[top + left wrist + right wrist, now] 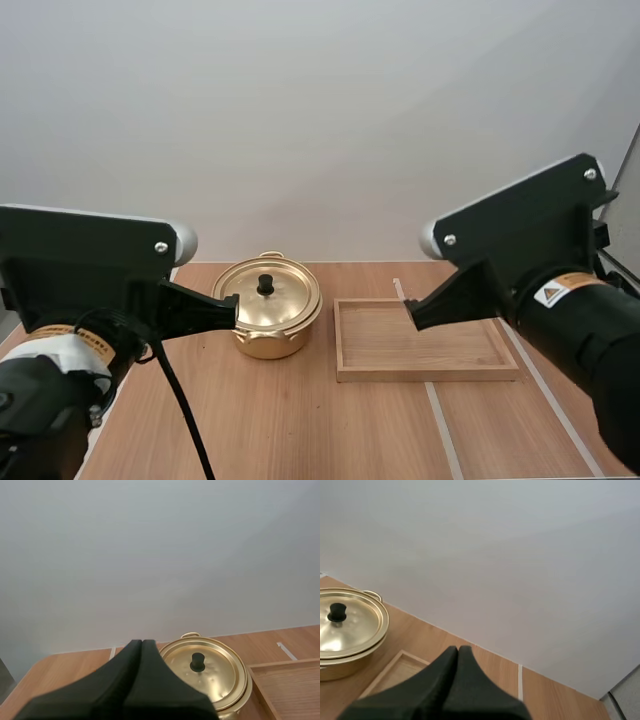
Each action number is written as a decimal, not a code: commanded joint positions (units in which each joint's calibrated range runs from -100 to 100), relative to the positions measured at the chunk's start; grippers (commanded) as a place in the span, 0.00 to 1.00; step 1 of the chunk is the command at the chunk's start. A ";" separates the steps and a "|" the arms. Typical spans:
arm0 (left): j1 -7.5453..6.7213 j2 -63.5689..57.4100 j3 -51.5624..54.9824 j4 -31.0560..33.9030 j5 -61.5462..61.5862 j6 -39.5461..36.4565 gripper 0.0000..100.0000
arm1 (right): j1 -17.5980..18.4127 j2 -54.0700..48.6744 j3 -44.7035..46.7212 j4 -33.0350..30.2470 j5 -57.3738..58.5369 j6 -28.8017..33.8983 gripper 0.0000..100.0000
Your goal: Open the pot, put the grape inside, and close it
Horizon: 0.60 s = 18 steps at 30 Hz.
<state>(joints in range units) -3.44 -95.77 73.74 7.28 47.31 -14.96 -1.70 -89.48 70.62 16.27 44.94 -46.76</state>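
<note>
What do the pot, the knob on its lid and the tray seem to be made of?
The pot and its lid look like thin metal, gold-coloured and polished: they shine and show bright reflections. The knob is matte black, perhaps plastic; this cannot be settled by look. The tray is pale bare wood, with visible grain lines.

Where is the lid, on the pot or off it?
On. The gold lid sits flat on the pot, its black knob pointing up, and the left wrist view shows no gap at the rim.
</note>
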 commanded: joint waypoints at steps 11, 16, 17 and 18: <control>2.88 -4.23 22.49 0.32 -26.90 -2.67 0.00 | 0.41 -4.45 14.76 -6.10 -15.48 10.32 0.00; 3.58 -4.23 26.26 0.32 -24.95 -3.60 0.00 | 0.47 -5.92 18.67 -18.93 -22.52 25.01 0.00; 3.58 -4.23 26.26 0.32 -23.57 -3.61 0.00 | 0.47 -6.22 19.06 -19.19 -22.52 26.06 0.00; 3.58 -4.23 26.26 0.02 -23.29 -4.50 0.00 | 0.47 -6.56 19.64 -19.19 -22.52 26.21 0.00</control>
<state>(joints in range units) 0.10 -99.67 99.77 7.28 23.13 -17.97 -1.30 -95.07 89.02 0.00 24.78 -24.04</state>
